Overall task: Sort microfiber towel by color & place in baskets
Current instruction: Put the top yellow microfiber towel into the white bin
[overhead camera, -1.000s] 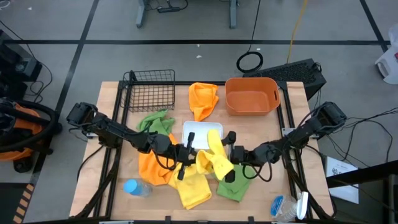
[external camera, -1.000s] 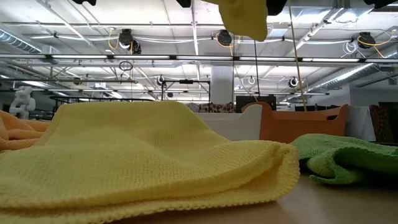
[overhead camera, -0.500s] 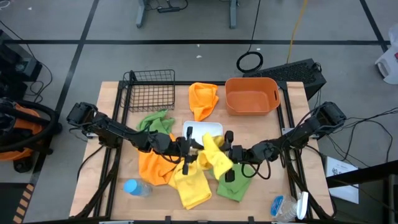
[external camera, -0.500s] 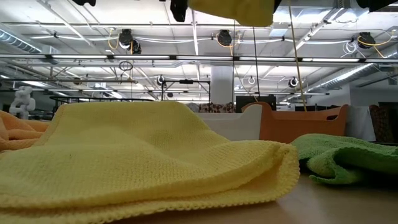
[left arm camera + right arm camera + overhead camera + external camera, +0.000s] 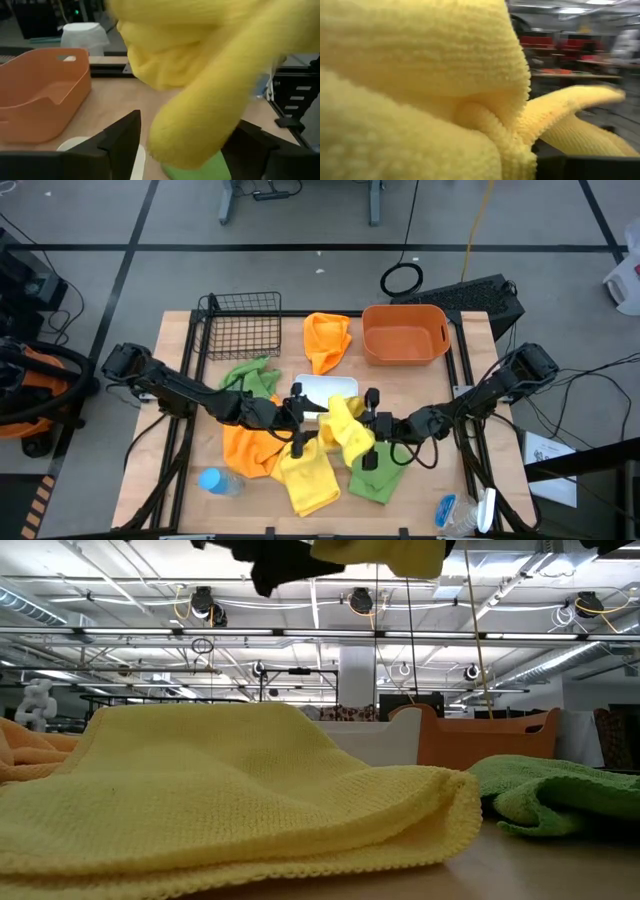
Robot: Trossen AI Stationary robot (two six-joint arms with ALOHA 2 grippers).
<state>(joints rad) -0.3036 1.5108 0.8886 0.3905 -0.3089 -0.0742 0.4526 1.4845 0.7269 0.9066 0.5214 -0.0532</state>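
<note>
A yellow towel hangs bunched in the air over the table's middle, near the white tray. My right gripper comes from the right and is shut on it. My left gripper comes from the left and is open. Its two fingers stand on either side of the towel's hanging left lobe. A second yellow towel lies flat on the table below. The black wire basket and the orange tub stand at the far edge. My right gripper holds the yellow towel by a bunched part; the cloth fills most of its wrist view and hides all but one finger. It comes level from the table's right. The towel is lifted clear and hangs slack in folds. My left gripper: I cannot tell whether its fingers touch the towel.
Orange towels lie at the far middle and near left. Green towels lie at the left of the tray and at the near right. A blue bottle lies at the near left.
My left gripper has moved toward the hanging yellow towel, a little toward the far edge and down, and its open fingers now stand around the towel's left lobe. The towel's hanging end has risen slightly in my right gripper's hold.
</note>
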